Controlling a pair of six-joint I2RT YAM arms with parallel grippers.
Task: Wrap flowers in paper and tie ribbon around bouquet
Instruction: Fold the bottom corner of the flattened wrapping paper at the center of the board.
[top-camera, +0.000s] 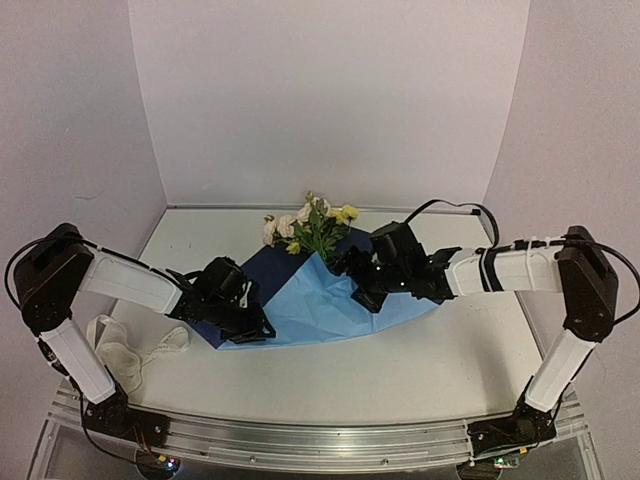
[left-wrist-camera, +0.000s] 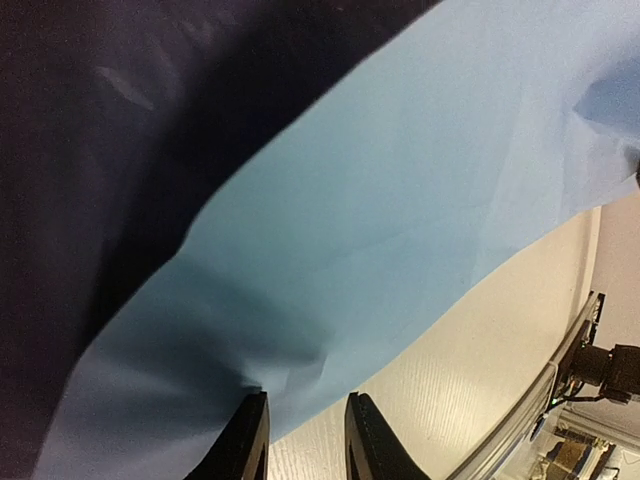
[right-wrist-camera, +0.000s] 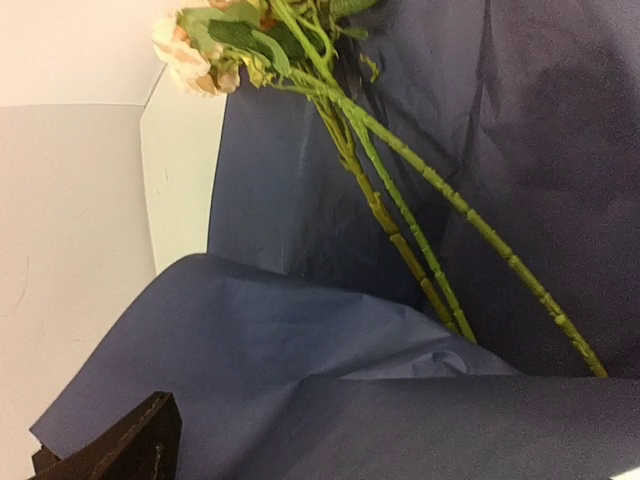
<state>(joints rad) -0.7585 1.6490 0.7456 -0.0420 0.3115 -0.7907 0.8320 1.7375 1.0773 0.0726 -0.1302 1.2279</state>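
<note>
The flowers lie at the back centre, blooms pointing away, with their green stems on the paper's dark blue face. A light-blue flap of the paper is folded over the stems' lower ends. My left gripper is at the flap's near-left edge; in the left wrist view its fingers stand a little apart with the paper's edge between them. My right gripper holds a raised part of the paper beside the stems. Only one of its fingers shows, far left, gripping the paper. The ribbon lies loose at the left.
White walls close the table at the back and both sides. A metal rail runs along the near edge with both arm bases on it. The ribbon's loops sit close to the left arm's lower link.
</note>
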